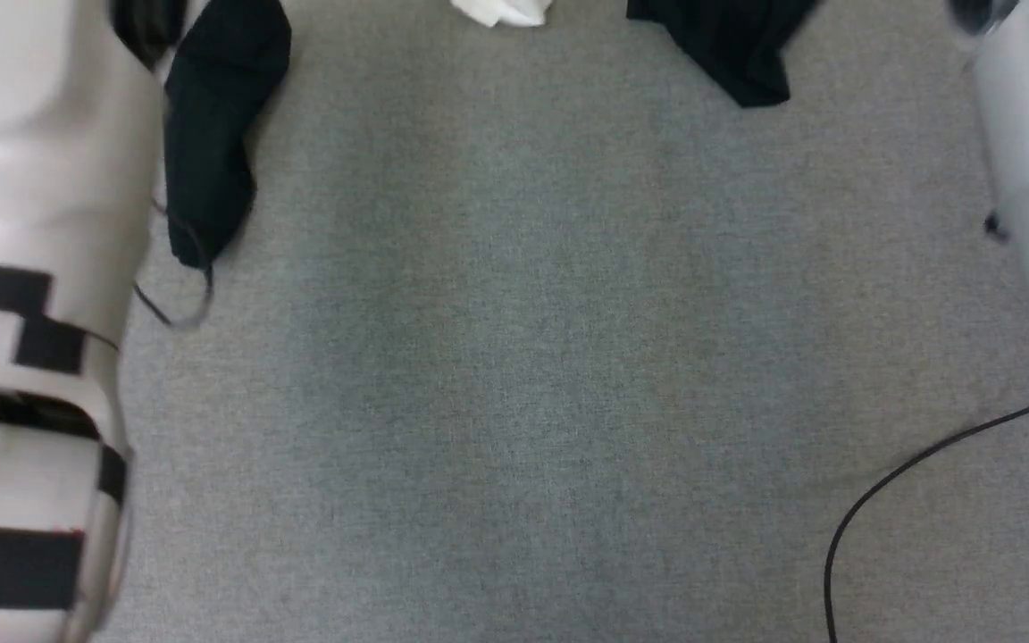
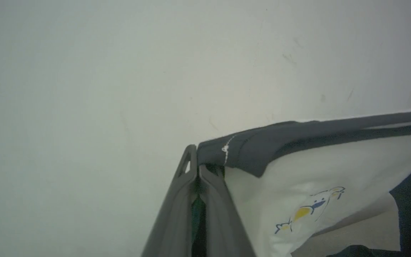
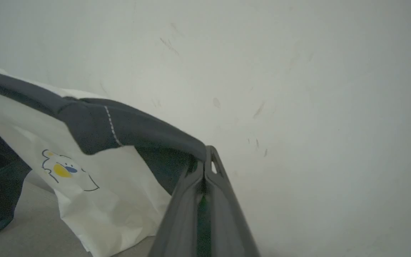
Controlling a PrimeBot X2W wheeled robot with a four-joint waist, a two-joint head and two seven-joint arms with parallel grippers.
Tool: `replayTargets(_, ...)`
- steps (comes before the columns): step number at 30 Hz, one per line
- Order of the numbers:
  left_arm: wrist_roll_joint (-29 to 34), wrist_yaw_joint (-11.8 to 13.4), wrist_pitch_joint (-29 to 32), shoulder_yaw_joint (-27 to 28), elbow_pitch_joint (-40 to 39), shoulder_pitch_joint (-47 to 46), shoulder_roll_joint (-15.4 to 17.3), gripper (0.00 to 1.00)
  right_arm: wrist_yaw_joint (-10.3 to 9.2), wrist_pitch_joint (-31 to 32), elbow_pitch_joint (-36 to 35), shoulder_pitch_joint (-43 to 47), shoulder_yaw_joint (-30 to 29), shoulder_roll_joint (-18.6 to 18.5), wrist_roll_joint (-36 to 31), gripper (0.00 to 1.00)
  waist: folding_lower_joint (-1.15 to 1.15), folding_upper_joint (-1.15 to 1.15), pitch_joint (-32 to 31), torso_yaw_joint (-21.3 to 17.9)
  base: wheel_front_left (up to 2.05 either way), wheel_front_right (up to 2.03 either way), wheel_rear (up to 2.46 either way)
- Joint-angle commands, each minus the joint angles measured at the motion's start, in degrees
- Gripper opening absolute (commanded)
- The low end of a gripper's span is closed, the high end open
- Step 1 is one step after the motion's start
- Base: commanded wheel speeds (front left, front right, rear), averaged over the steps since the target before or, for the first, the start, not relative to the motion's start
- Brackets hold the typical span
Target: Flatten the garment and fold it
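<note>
- Black banding along the edge of the soft, thin long-sleeved top [image 2: 326,167], with its white torso panel and black sleeves, is where both tools bite. The cloth is strung between them, lifted in front of a pale, scuffed wall [image 2: 84,89].
- My left gripper [image 2: 195,167] has its two long dark fingers pressed together, pinching one end of that band.
- My right gripper [image 3: 205,162] is clamped just as tightly on the opposite end.
- I judge this two-point hold lets the weight of the fabric pull the white panel and its small cartoon print [image 2: 309,210] straight before laying it down.
- From the head camera, one black sleeve [image 1: 211,152] dangles at upper left and another [image 1: 729,45] at upper right, over flat grey carpet [image 1: 514,357].
- That carpet looks like my spreading surface. I would keep clear of the thin black cable [image 1: 907,464] at lower right.
</note>
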Motion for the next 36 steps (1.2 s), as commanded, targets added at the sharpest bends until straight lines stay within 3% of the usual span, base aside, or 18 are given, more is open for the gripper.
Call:
replayTargets(1,-0.7,-0.6,-1.0,0.4,2.2,3.1,0.3,0.00,-0.69,-0.7,2.5,2.2,0.3,-0.7,0.7,0.00,-0.01,-0.01,1.0,0.5,0.00,0.00,0.00)
replayTargets(10,-4.0,-3.2,-3.3,1.6,5.6,21.7,-3.2,0.00,-0.69,-3.8,8.1,17.3,6.9,0.3,7.9,0.00,-0.01,-0.01,-5.7,2.1,0.00,0.00,0.00)
replayTargets(20,-3.7,-1.3,-3.4,2.3,-6.8,46.7,-3.2,0.00,-0.69,-5.8,-2.9,39.7,11.9,-2.9,16.9,0.00,-0.01,-0.01,-17.8,2.4,0.00,0.00,0.00)
replayTargets(24,-3.9,1.3,-0.9,1.5,-15.5,57.5,-1.6,0.00,-0.69,-3.6,-12.9,51.5,10.3,-5.7,18.7,0.00,-0.01,-0.01,-21.8,2.2,0.00,0.00,0.00)
replayTargets(28,-4.6,5.6,4.6,1.1,-28.6,69.2,1.0,0.00,-0.69,1.0,-25.4,64.6,4.3,-7.1,17.3,0.00,-0.01,-0.01,-24.4,1.8,0.00,0.00,0.00)
replayTargets(32,-5.6,11.0,11.3,1.2,-43.7,80.6,4.1,0.00,-0.69,8.6,-39.8,78.2,-3.5,-4.8,13.4,0.00,-0.01,-0.01,-25.6,1.6,0.00,0.00,0.00)
replayTargets(36,-6.6,15.8,17.4,0.9,-56.1,90.2,6.4,0.00,-0.69,16.0,-53.3,90.3,-10.7,0.3,8.5,0.00,-0.01,-0.01,-25.8,1.8,0.00,0.00,0.00)
